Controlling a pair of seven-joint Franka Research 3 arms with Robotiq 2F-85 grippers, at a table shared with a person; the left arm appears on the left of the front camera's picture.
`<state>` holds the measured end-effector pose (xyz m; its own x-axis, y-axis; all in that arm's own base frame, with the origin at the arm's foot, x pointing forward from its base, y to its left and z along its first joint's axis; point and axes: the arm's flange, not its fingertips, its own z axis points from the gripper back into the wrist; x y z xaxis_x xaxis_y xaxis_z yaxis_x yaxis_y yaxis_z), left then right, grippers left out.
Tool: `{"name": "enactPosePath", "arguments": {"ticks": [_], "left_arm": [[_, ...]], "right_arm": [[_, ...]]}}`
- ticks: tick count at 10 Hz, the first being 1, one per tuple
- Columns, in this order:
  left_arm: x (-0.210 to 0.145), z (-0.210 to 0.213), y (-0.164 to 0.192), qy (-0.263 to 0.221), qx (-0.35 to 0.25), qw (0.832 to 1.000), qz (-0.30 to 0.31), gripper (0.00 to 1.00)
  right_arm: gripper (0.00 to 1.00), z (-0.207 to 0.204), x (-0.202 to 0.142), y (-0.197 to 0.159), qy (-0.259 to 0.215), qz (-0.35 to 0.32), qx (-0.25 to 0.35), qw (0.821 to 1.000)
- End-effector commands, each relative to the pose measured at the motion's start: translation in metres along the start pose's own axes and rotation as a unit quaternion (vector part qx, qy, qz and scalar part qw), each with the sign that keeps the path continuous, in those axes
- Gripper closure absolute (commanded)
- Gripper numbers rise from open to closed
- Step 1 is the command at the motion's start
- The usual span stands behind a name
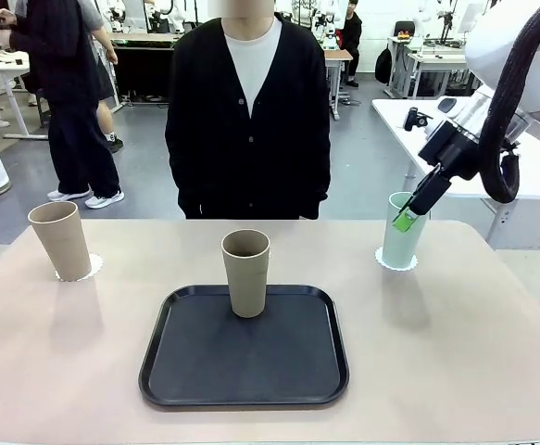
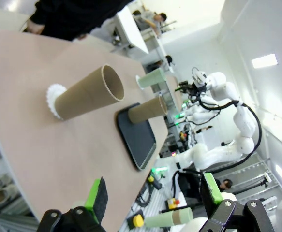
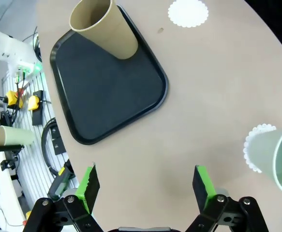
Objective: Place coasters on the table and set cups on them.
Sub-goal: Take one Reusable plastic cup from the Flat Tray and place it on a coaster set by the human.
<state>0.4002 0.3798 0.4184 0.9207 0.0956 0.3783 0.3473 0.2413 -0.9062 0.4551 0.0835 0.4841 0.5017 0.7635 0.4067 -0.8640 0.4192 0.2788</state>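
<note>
A: What is there from the front?
B: A big beige bench (image 1: pixel 455 352). At the left, a tall beige-brown cup (image 1: pixel 60 239) stands on a thin white lacy coaster (image 1: pixel 92 269). In the middle, a second beige-brown cup (image 1: pixel 246 272) stands on a flat black tray (image 1: pixel 242 362). At the right, a pale green cup (image 1: pixel 399 246) stands on its own white coaster (image 1: pixel 385 261). The right gripper (image 1: pixel 407 218) hangs by that cup's top. A person in a black cardigan (image 1: pixel 248 120) stands behind.
A: And the left wrist view?
B: The left gripper (image 2: pixel 154 191) is spread wide with nothing in it, near the bench's edge. All three cups are well apart from it.
A: And the right wrist view?
B: The right gripper (image 3: pixel 148 186) is wide apart too and holds nothing. The pale green cup is off to one side on its coaster, not between the fingers. A third white coaster (image 3: pixel 188 12) lies flat on the bench past the tray.
</note>
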Motion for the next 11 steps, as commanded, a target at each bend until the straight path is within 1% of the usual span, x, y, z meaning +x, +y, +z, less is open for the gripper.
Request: {"name": "enactPosePath", "arguments": {"ticks": [1, 2, 3, 4, 5, 6, 7, 8, 9, 11], "left_arm": [[0.000, 0.001, -0.002, 0.000, 0.005, 1.000, 0.002, 0.00], [0.000, 0.001, -0.002, 0.000, 0.005, 1.000, 0.002, 0.00], [0.000, 0.001, -0.002, 0.000, 0.005, 1.000, 0.002, 0.00], [0.000, 0.001, -0.002, 0.000, 0.005, 1.000, 0.002, 0.00], [0.000, 0.001, -0.002, 0.000, 0.005, 1.000, 0.002, 0.00], [0.000, 0.001, -0.002, 0.000, 0.005, 1.000, 0.002, 0.00], [0.000, 0.001, -0.002, 0.000, 0.005, 1.000, 0.002, 0.00], [0.000, 0.001, -0.002, 0.000, 0.005, 1.000, 0.002, 0.00], [0.000, 0.001, -0.002, 0.000, 0.005, 1.000, 0.002, 0.00], [0.000, 0.001, -0.002, 0.000, 0.005, 1.000, 0.002, 0.00]], "right_arm": [[0.00, 0.000, 0.000, 0.000, 0.000, 0.000, 0.000, 1.000], [0.00, -0.003, 0.001, -0.002, -0.046, 0.118, -0.031, 0.991], [0.00, -0.013, 0.011, -0.008, -0.067, 0.198, -0.049, 0.977], [0.00, -0.025, 0.025, -0.018, -0.089, 0.254, -0.062, 0.961], [0.00, -0.039, 0.041, -0.029, -0.111, 0.294, -0.069, 0.947], [0.00, -0.052, 0.053, -0.035, -0.143, 0.305, -0.072, 0.939], [0.00, -0.066, 0.062, -0.041, -0.182, 0.303, -0.066, 0.933], [0.00, -0.076, 0.067, -0.044, -0.214, 0.310, -0.039, 0.925], [0.00, -0.084, 0.074, -0.040, -0.246, 0.310, 0.000, 0.919], [0.00, -0.094, 0.075, -0.020, -0.252, 0.317, 0.050, 0.913]]}}
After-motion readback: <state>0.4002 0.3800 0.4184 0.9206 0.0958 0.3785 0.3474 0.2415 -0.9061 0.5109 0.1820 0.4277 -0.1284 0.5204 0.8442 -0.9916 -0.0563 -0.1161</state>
